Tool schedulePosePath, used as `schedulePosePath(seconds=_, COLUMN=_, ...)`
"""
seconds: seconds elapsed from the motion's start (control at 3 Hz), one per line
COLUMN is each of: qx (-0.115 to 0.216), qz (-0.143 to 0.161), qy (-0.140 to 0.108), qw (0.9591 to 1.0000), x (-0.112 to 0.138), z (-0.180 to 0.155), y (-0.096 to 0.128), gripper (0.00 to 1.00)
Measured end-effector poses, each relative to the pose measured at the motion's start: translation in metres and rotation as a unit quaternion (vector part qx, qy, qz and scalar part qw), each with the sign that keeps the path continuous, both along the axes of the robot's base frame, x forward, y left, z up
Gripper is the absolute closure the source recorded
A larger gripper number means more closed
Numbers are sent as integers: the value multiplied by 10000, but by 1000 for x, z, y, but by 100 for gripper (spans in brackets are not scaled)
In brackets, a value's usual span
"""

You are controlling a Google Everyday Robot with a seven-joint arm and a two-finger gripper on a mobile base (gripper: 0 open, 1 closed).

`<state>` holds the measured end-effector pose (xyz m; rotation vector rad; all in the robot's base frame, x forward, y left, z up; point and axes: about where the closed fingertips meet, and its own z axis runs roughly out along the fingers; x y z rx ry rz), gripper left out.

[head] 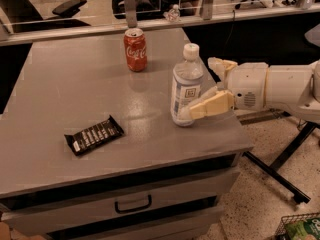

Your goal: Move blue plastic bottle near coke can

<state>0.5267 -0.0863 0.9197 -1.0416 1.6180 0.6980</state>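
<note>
The blue plastic bottle (185, 79) stands upright on the right part of the grey table (70, 84); it is clear and bluish with a white cap and a pale label. The coke can (135, 50), red with white script, stands upright farther back and to the left, well apart from the bottle. My gripper (200, 87) comes in from the right and is open. Its near cream finger (207, 105) lies against the bottle's lower right side. Its far finger (222, 65) is behind and right of the bottle, apart from it.
A black candy-bar wrapper (94, 135) lies flat at the front left. The table's right edge is close behind the bottle. Drawers with a handle (133, 204) sit below. A tiny clear bottle (173, 14) stands beyond the back rail. A wire basket (300, 226) sits on the floor.
</note>
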Motion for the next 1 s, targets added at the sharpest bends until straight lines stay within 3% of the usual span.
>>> schedulePosePath(seconds=0.33, qx=0, qz=1, qy=0, qw=10000, x=0, z=0, y=0, gripper=0)
schedulePosePath(seconds=0.67, qx=-99, qz=84, qy=-188, qw=9997, x=-4, z=3, y=5, gripper=0)
schedulePosePath(seconds=1.0, qx=-480, qz=194, qy=-739, qw=9959, x=-5, z=7, y=14, gripper=0)
